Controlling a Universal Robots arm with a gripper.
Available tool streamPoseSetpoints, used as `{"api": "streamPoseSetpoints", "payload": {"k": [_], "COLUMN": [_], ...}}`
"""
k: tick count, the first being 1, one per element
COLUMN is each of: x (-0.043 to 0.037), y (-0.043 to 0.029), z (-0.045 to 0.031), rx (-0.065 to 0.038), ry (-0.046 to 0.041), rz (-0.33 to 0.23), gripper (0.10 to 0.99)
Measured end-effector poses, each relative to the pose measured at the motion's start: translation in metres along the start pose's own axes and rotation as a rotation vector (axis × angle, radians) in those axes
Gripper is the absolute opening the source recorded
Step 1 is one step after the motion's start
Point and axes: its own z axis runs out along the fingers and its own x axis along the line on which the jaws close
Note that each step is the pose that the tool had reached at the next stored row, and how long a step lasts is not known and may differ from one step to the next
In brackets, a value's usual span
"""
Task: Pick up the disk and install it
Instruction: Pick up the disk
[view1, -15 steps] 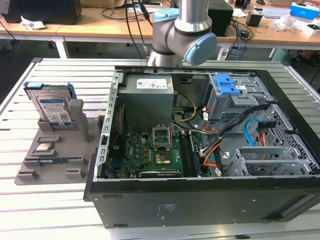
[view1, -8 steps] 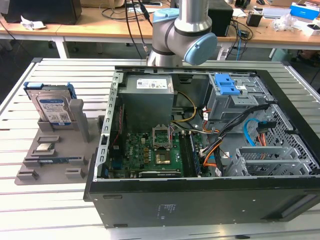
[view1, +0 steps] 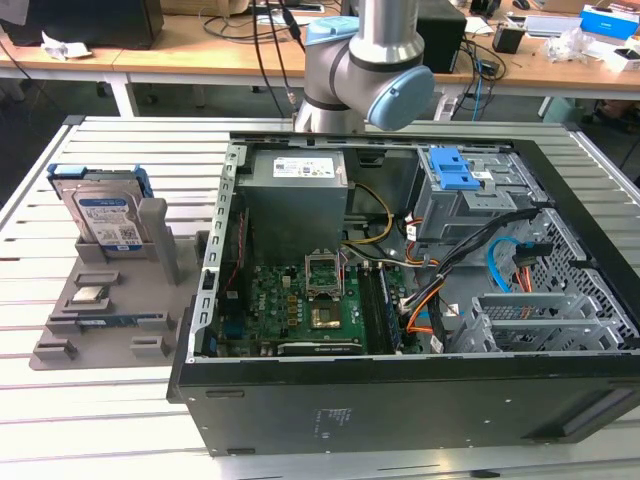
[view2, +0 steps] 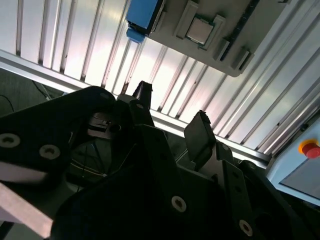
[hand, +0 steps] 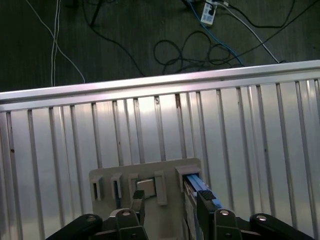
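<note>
Pincer (hand: 171, 197) fingers, black and blunt, sit nearest in both wrist views, spread apart with nothing between them; they hang above the desk (hand: 250, 130), clear of everything on it. Below them the desk is ribbed aluminium, its long slats catching glare, and on it lies a grey plastic holder (hand: 105, 175) with moulded slots. The disk (hand: 197, 182) stands on edge in one slot, showing as a blue strip of bracket, with a square silver chip (hand: 145, 186) lying flat near it. Past the desk's edge is a dark floor (hand: 150, 45) with looping cables. In the exterior view the black sheet-metal wall of an open case (view1: 400, 410) is nearest; inside are a green motherboard (view1: 300, 300), a grey power supply (view1: 295, 195), a drive cage (view1: 445, 200) with a blue latch, and orange and blue leads. The holder sits just beside the case, on the exterior view's left, and the disk stands upright at its far end, silver with a white-and-blue label; the chip and a thin memory stick (view1: 115, 322) lie nearer. Behind the case rises the arm (view1: 365, 70), a silver tube with pale blue joint caps.
</note>
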Motion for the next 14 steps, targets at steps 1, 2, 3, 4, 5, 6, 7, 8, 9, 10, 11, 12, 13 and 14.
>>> {"api": "streamPoseSetpoints", "payload": {"k": [1, 2, 3, 4, 5, 6, 7, 8, 9, 10, 11, 12, 13, 14], "x": [-0.0021, -0.0040, -0.0072, -0.0093, -0.0106, -0.0119, -0.0131, -0.0144, -0.0159, -0.0170, -0.0187, -0.0200, -0.0215, -0.0226], "y": [-0.0016, -0.0029, -0.0053, -0.0071, -0.0082, -0.0092, -0.0104, -0.0114, -0.0129, -0.0141, -0.0159, -0.0172, -0.0193, -0.0208], "z": [0.0000, 0.0000, 0.0001, -0.0001, -0.0001, -0.0001, -0.0001, -0.0001, -0.0002, -0.0002, -0.0003, -0.0003, -0.0003, -0.0003], "rx": [0.000, 0.000, 0.000, 0.000, 0.000, 0.000, 0.000, 0.000, 0.000, 0.000, 0.000, 0.000, 0.000, 0.000], "ry": [0.0000, 0.0000, 0.0000, 0.0002, 0.0004, 0.0004, 0.0004, 0.0004, 0.0004, 0.0005, 0.0006, 0.0007, 0.0008, 0.0009], "rz": [0.000, 0.000, 0.000, 0.000, 0.000, 0.000, 0.000, 0.000, 0.000, 0.000, 0.000, 0.000, 0.000, 0.000], "gripper": [0.541, 0.541, 0.541, 0.541, 0.541, 0.541, 0.541, 0.541, 0.541, 0.541, 0.541, 0.541, 0.541, 0.541]}}
